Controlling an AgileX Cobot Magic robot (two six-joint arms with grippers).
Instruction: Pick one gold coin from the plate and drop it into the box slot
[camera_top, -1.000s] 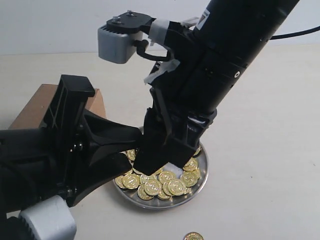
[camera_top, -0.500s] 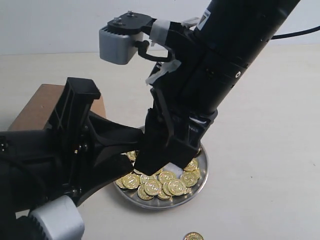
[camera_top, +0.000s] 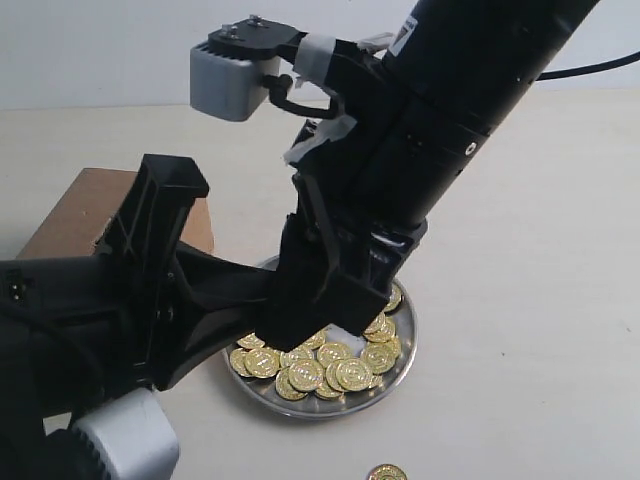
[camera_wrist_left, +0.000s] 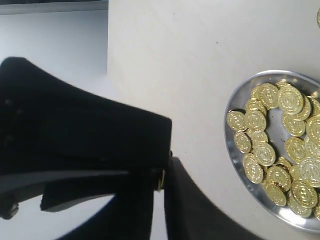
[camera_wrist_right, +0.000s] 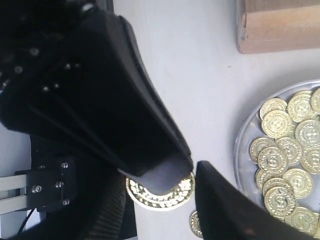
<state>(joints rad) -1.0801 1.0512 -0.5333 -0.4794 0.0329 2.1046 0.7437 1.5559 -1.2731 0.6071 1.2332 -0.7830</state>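
My right gripper (camera_top: 305, 320) hangs high above the left side of the silver plate (camera_top: 335, 410), which holds several gold coins. In the right wrist view one gold coin (camera_wrist_right: 160, 199) sits face-on between the right gripper's (camera_wrist_right: 164, 192) fingertips, well above the table. My left gripper (camera_top: 262, 290) reaches in from the left and one of its fingers covers the coin's upper part. In the left wrist view the left gripper (camera_wrist_left: 162, 178) is pinched on a thin gold edge. The brown box (camera_top: 75, 205) stands at the far left, its slot out of sight.
A loose gold coin (camera_top: 386, 472) lies on the table in front of the plate, and it also shows in the right wrist view as a small coin (camera_wrist_right: 196, 223). The box corner (camera_wrist_right: 280, 30) is close to the plate rim (camera_wrist_right: 240, 145). Both arms crowd the plate's left side.
The right gripper has kept its height over the coins and shifted slightly left. The left gripper has barely moved, but its jaws have closed next to the right gripper's fingertips.
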